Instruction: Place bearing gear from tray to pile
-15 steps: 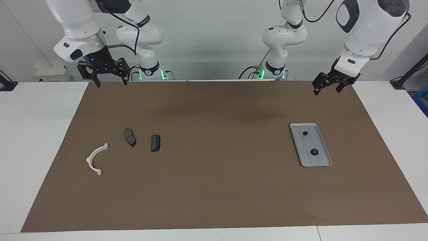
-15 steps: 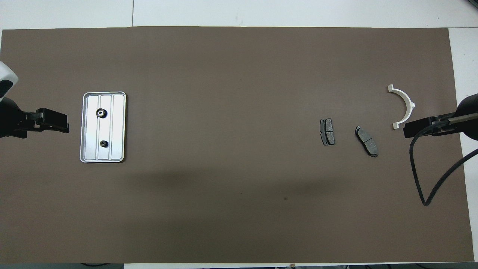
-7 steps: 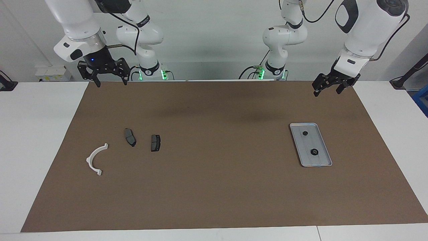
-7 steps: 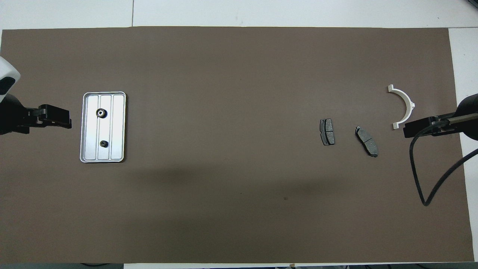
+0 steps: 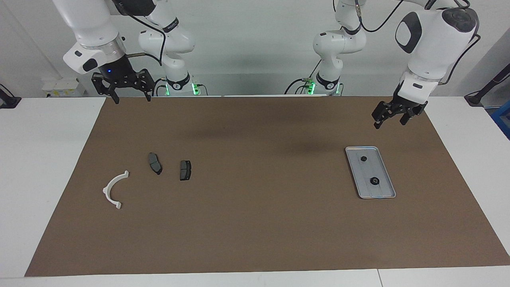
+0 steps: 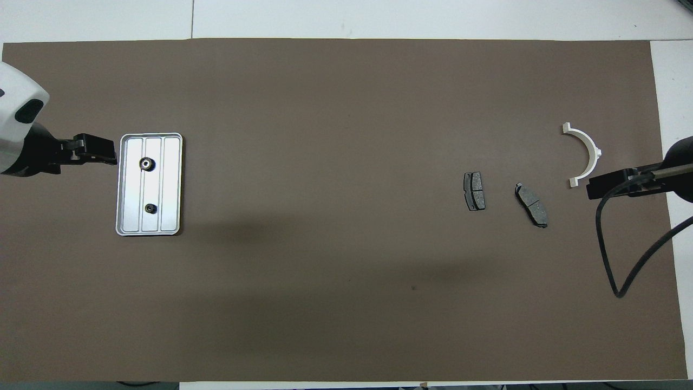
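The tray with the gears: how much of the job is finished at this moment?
Nothing is moved yet: both gears lie in the tray. The left pincer hangs empty above the mat near the tray; the right pincer waits. Left: grasp a gear and carry it to the pile.

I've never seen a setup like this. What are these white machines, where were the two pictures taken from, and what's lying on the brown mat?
They are two robot arms. One picture faces them; the other looks down from above.

The silver-grey ridged metal tray holds two small dark gears. Toward the right arm's end lie two dark grey brake pads and a white half-ring plastic bracket.

The left end effector hangs open and empty near the tray, above the mat. The right end effector waits, open and empty too.
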